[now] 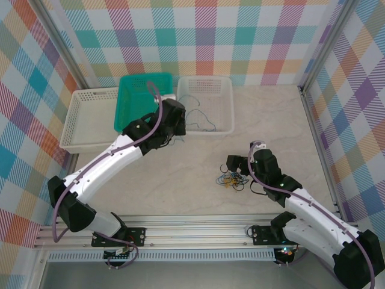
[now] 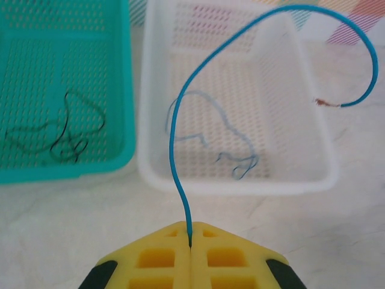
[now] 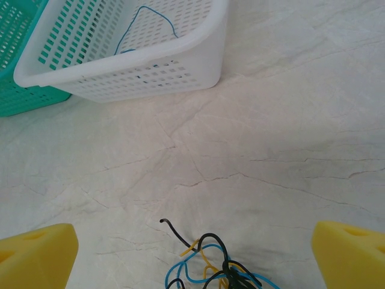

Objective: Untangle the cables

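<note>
- Left gripper (image 2: 190,232): the yellow pads are pressed together, pinching one end of a blue wire (image 2: 183,201). You can see it sticking up right out of the seam at the bottom of the left wrist view.
- From there the wire climbs, arcs across the top of that frame and hooks back down on the right. It ends in a bare coppery tip hanging free over the table (image 1: 180,186).
- In that view the arc crosses in front of the white basket (image 2: 240,180). I can't tell if it's really above the basket or just short of it.
- Already in the white basket: a couple of pale blue wires (image 2: 243,164), lying loose and curly on the floor.
- Teal basket (image 2: 66,171), touching the white one on its left, has a thin black wire (image 2: 75,146) coiled near its lower middle.
- Top view also shows another white basket (image 1: 84,120) at the left, next to the teal one.
- Right gripper (image 3: 195,241): jaws spread wide, with one yellow pad in each bottom corner of the right wrist view. It's holding nothing.
- The rest of the cables (image 3: 210,271) sit in a small clump of blue, black and yellow strands on the table. They're at the bottom edge of the right wrist view, between the open pads but not touching either.
- From above, the clump is right of centre, just left of the right gripper and well apart from the baskets.
</note>
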Tool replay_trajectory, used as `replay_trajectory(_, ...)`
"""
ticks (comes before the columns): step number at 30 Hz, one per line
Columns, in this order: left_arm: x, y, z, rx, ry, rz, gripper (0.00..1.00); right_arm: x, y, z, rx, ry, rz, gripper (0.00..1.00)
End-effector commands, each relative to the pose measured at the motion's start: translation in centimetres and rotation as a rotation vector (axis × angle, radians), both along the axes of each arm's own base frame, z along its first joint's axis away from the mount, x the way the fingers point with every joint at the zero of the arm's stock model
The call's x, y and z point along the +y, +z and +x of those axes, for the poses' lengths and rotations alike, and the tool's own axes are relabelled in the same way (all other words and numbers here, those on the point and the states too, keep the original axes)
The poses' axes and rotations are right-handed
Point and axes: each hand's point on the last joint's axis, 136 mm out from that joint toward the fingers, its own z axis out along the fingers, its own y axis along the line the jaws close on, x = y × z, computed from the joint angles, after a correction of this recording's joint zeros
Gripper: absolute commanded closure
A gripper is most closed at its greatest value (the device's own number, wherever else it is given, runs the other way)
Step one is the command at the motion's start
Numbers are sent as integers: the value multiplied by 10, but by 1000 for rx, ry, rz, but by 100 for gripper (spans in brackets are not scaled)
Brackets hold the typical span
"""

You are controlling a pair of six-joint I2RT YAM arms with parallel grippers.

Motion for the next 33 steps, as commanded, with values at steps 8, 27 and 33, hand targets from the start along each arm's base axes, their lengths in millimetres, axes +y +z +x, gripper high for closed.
replay_trajectory(8,-41,-30,110,-3,-14,89,100,-9,3,-9,-15,-31,29,0)
replay_trajectory(27,-114,-66,70,33,-372,-3,0,-32,-32,-38,164,-147,46,0)
replay_trajectory(33,-112,-68,11,37,-402,-82,0,-38,-53,-53,360,-244,88,0)
